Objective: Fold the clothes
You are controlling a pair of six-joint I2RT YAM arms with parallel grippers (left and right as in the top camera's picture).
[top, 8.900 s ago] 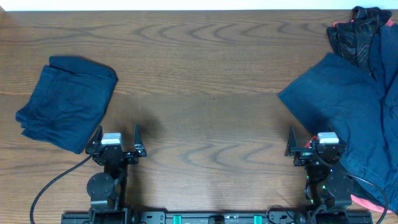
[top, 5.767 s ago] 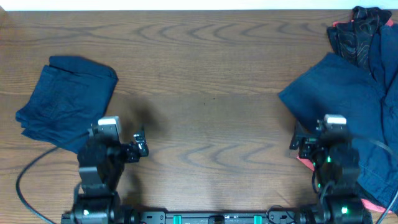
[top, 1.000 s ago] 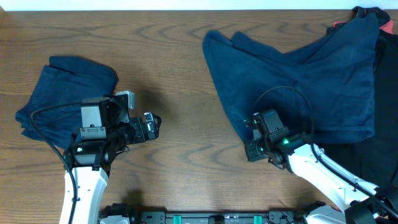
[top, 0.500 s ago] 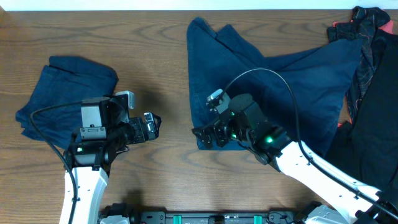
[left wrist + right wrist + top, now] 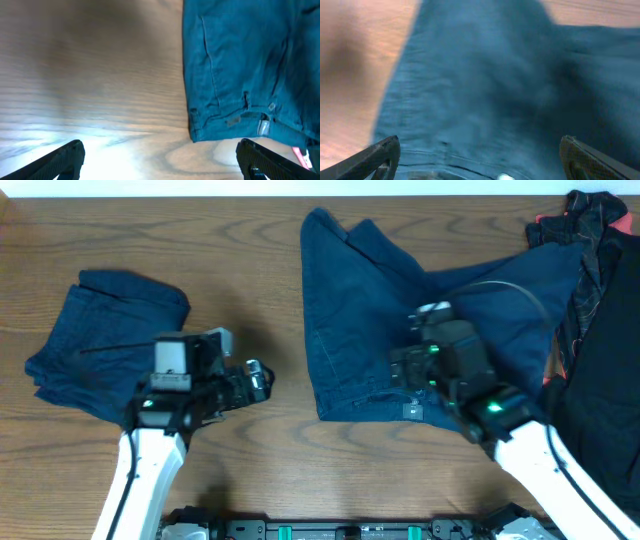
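The right gripper (image 5: pixel 480 162) and left gripper (image 5: pixel 160 162) are shown spread wide, empty. The navy garment (image 5: pixel 370 300) is spread directly beneath the right one, ahead-right of the left (waistband (image 5: pixel 235 120) nearest). Only one layer may be pinched, skewing the fold.

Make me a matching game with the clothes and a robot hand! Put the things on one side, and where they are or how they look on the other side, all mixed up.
Things:
1. folded navy garment
2. spread-out navy garment
3. black and red garment
4. left gripper

Places or states:
A. bunched in the far right corner
B. open, over bare wood of the table
C. a neat pile on the left side
D. lying loose and rumpled in the middle

Right pairs: 1-C, 2-D, 3-A, 4-B.
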